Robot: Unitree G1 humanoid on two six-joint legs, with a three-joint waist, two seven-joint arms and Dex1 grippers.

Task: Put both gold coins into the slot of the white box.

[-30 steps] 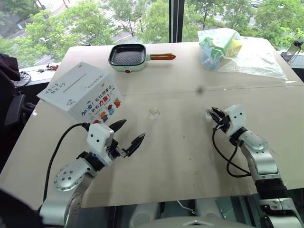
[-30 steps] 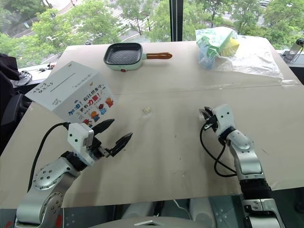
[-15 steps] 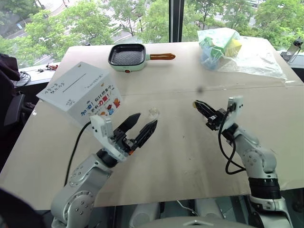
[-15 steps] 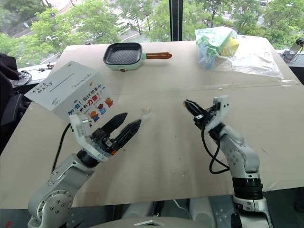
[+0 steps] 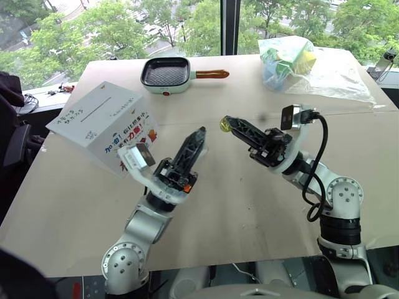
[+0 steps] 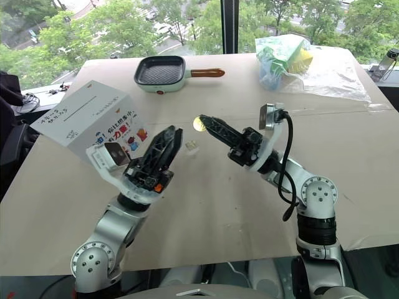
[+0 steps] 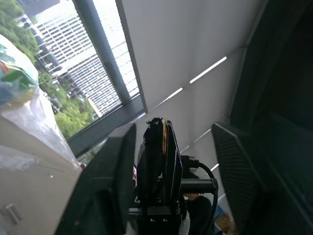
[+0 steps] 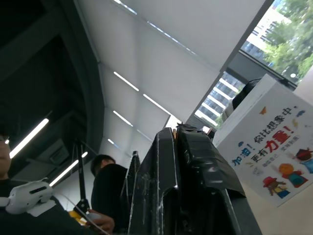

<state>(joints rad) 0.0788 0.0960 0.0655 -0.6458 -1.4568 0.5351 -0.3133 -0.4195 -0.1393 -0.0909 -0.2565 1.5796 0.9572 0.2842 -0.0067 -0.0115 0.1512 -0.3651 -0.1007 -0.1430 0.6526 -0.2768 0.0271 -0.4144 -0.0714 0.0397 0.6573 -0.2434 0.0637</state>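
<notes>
Above mid-table, between the two raised arms: gold coin (image 5: 224, 126), one seen, a small flat shiny disc pinched at the tips of the right gripper (image 5: 228, 123), fingers closed on it, lifted clear of the tabletop. Judged light, rigid, slick and thin; likely to slip or flip if squeezed off-centre. Best held by its two flat faces, edge left free for the slot (image 5: 99, 108).

Left gripper (image 5: 197, 136): empty, fingers parted in its wrist view, tips raised just left of the coin.

White box (image 5: 103, 124): left side of the table, tilted, slot on the broad upper face, well apart from the coin.

Far centre: pale green pan (image 5: 167, 75).
</notes>
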